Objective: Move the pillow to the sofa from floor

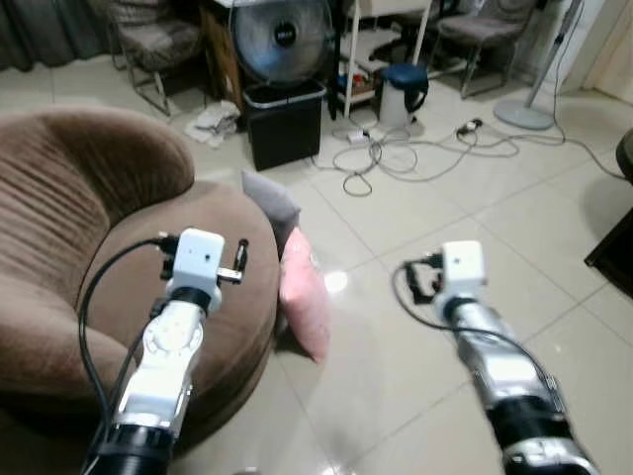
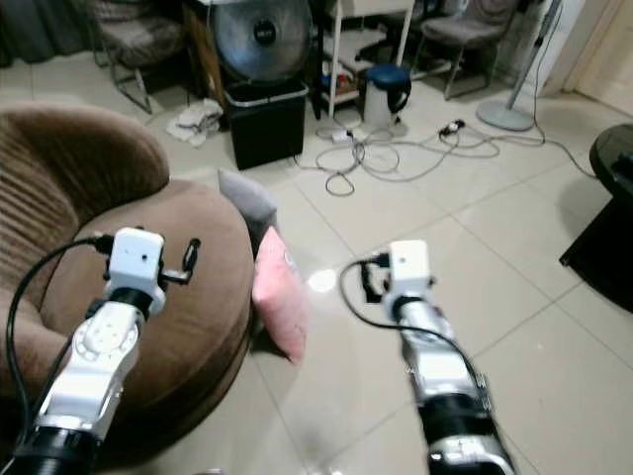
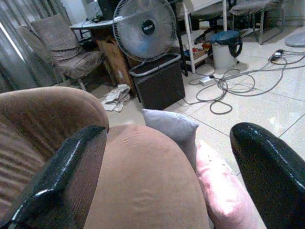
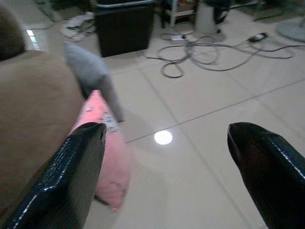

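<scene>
A pink pillow (image 1: 303, 293) stands on edge on the tiled floor, leaning against the front of the round brown sofa (image 1: 119, 247). A grey pillow (image 1: 269, 204) is wedged behind it against the sofa. My left gripper (image 1: 240, 257) hovers over the sofa seat, open and holding nothing; the left wrist view has the pink pillow (image 3: 221, 191) ahead between its fingers (image 3: 71, 176). My right gripper (image 1: 417, 280) hangs open over bare tiles, to the right of the pink pillow (image 4: 102, 152) and apart from it.
Beyond the sofa stand a black bin (image 1: 285, 124) and a round fan (image 1: 282, 35). Loose cables (image 1: 415, 153) sprawl on the floor near a white can with a blue lid (image 1: 401, 94). Dark furniture (image 1: 615, 247) is at the right edge. Open tiles lie ahead.
</scene>
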